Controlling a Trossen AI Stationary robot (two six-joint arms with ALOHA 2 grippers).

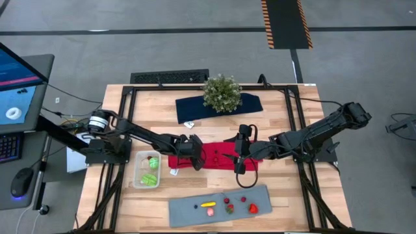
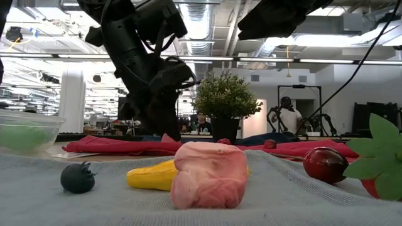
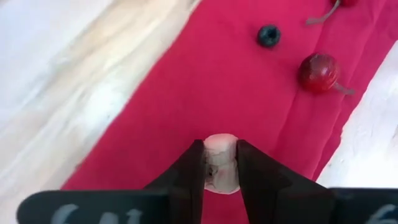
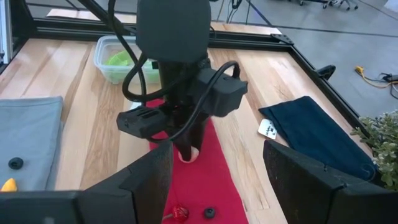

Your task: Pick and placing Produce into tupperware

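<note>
A red cloth [image 1: 218,155] lies mid-table. Over its left end my left gripper [image 1: 197,161] is shut on a small pale produce piece [image 3: 221,167]. A dark berry [image 3: 268,35] and a red cherry [image 3: 319,71] lie on the same cloth farther on. The clear tupperware [image 1: 147,170], left of the cloth, holds green pieces [image 1: 149,179]. My right gripper [image 1: 239,164] hovers open over the cloth's right part, facing the left gripper [image 4: 186,140]. On the grey mat [image 1: 188,211] lie a yellow piece [image 1: 208,204], strawberries [image 1: 253,208] and a pink piece [image 2: 208,174]. My left gripper pinches the pale piece's two sides [image 3: 208,163] between its fingers [image 3: 255,171], coming slanting down from the table's left. The piece's rounded end [image 4: 188,155] sticks out past the fingertips at the cloth's surface. Whether it is lifted clear, I cannot tell.
A bushy potted plant [image 1: 222,93] stands on a navy cloth [image 1: 195,107] at the back. A black frame [image 1: 123,123] runs around the wooden table. A monitor [image 1: 16,84] and a mouse [image 1: 21,182] sit off the left side.
</note>
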